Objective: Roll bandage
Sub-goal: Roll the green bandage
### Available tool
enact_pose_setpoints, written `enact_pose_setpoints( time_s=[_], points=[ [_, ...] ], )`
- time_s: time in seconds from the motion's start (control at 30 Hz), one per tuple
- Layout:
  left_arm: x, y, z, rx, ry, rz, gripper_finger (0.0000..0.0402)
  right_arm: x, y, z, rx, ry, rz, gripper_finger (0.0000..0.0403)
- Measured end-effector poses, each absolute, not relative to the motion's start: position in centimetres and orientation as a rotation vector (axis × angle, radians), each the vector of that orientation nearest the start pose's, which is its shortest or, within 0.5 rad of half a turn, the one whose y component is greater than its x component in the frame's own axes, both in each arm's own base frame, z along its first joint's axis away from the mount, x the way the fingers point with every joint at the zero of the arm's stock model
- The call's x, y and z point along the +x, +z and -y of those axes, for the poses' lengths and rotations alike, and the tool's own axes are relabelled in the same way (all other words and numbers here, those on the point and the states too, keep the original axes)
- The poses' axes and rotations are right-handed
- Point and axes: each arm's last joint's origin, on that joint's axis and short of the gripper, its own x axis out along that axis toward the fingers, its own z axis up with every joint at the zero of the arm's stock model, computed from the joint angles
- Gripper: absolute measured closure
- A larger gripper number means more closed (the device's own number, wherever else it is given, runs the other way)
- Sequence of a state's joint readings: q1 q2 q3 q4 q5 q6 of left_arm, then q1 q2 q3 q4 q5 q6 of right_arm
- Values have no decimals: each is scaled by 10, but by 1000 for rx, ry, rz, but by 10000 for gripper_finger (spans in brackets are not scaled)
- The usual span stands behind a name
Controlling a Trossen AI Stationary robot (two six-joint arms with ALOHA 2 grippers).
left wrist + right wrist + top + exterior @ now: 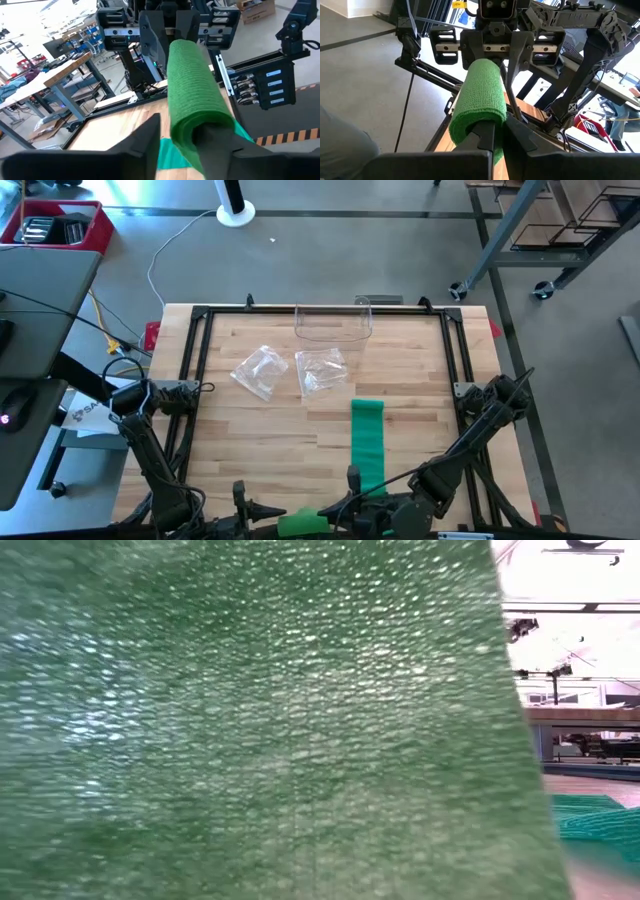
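Note:
The green bandage is partly rolled. Its roll [300, 522] is up in the air at the table's near edge, and the unrolled part hangs down from it; a separate teal strip [368, 442] lies flat on the wood, running toward the far edge. My right gripper [497, 125] is shut at one end of the roll [480, 95]. My left gripper [182, 125] faces it at the other end of the roll [192, 80], its fingers apart. In the low view the bandage [250, 720] fills nearly the whole picture. My left gripper comes level at the roll's open end [200, 131]. One finger [217, 142] reaches into the hollow; the other finger [145, 140] stands outside with a gap to the roll's wall. My right gripper has its shut fingers [487, 137] in the roll's opposite end [470, 125], along the roll's axis, with the bandage wound round them. The roll is lifted clear, lying about level between the two grippers.
A clear plastic tub [333, 325] stands at the far middle, with two clear plastic bags [260, 370] [322, 370] in front of it. A black frame [195, 360] borders the tabletop. Bare wood lies left and right of the strip.

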State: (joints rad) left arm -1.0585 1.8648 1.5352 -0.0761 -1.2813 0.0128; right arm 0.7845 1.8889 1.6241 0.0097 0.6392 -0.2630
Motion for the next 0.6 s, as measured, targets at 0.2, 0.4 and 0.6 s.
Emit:
enact_pose_setpoints(
  time_s=[0.2, 0.4, 0.6],
  points=[
    [232, 303, 349, 382, 194, -168, 381, 328, 322, -296, -414, 151, -211, 391],
    [233, 309, 351, 333, 210, -132, 388, 327, 316, -290, -392, 47, -277, 320],
    [228, 317, 354, 345, 292, -98, 392, 313, 315, -301, -439, -8, -280, 255]
  ],
)
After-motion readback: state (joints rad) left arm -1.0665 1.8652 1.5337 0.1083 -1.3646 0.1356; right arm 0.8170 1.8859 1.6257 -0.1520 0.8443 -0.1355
